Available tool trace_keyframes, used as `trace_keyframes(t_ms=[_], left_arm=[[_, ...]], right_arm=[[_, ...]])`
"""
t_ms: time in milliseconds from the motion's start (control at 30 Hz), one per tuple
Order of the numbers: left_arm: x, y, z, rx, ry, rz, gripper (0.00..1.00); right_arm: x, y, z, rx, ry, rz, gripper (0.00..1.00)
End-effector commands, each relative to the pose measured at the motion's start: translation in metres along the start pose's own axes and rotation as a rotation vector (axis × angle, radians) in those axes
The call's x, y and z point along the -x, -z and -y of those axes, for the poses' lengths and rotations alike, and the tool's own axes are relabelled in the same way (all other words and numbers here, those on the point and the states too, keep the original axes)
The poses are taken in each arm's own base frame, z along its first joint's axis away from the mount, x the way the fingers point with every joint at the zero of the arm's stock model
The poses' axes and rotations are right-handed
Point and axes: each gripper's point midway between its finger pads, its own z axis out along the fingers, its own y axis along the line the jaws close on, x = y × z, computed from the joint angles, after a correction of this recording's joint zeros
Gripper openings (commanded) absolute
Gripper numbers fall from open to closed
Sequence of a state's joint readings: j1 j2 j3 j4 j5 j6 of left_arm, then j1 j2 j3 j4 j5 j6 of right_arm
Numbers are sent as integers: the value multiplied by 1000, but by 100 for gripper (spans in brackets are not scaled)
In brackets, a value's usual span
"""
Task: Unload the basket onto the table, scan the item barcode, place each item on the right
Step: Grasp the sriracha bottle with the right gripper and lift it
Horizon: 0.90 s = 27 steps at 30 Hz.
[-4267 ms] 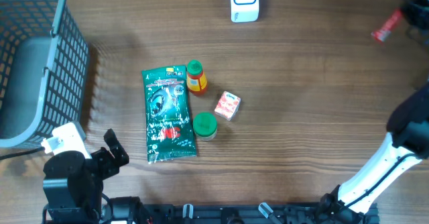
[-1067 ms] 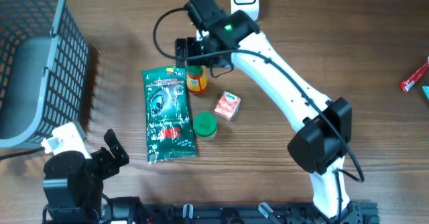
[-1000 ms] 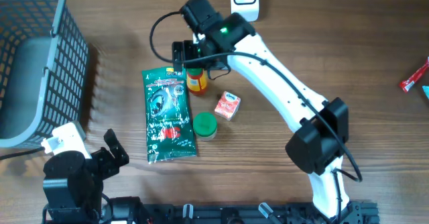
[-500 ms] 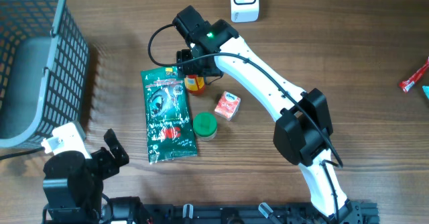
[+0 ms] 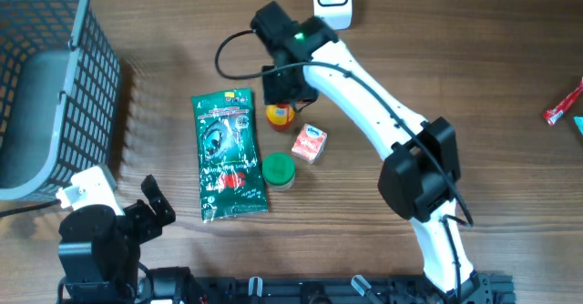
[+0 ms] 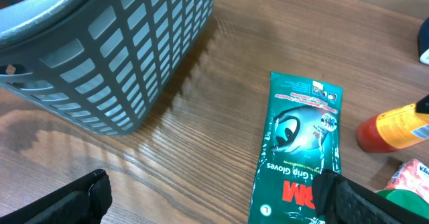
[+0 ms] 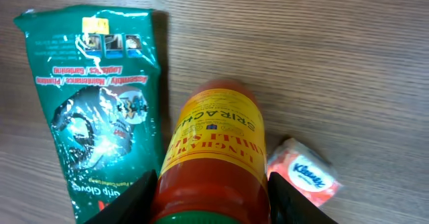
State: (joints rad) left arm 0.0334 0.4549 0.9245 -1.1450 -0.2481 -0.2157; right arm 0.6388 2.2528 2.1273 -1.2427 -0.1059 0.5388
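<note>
Left of the green glove packet (image 5: pixel 228 154), a bare lane of table runs between it and the basket (image 5: pixel 55 95), and the wood below its bottom edge is open too. Its right side is crowded by 3 items: the sriracha bottle (image 5: pixel 280 115) flanked by the right gripper (image 7: pixel 212 200), the green-lidded jar (image 5: pixel 278 170) right against its lower edge, and the tissue pack (image 5: pixel 309 144) slightly farther right. The right arm (image 5: pixel 364 86) slants over the table right of the packet.
</note>
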Motion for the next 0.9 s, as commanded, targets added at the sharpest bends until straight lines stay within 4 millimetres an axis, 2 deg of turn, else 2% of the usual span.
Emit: trace_keyframes(t_ms=[0,133,267,300,400,567,667,867], left_arm=[[1,1,2,-10,-4,3,100],[1,1,2,-10,-3,3,100],[1,1,2,-10,-3,3,100],[1,1,2,-10,-4,3,100],[1,1,2,-10,-3,3,100],[1,1,2,-10,-3,3,100],[1,1,2,-10,-4,3,100],[1,1,2,-10,-3,3,100]], right_arm=[[1,38,10,104,-31,-8,40],[-10,64,51,101,-114,-85,40],[-22,86,65,309,-129,-211,39],[-23,92,75,343,-149,-233,39],[-21,99,110,348,-203,-243,34],[-12,101,141,353,-233,-213,34],[-10,102,151,356,-242,-203,34],[-26,88,143,432,-226,-280,34]])
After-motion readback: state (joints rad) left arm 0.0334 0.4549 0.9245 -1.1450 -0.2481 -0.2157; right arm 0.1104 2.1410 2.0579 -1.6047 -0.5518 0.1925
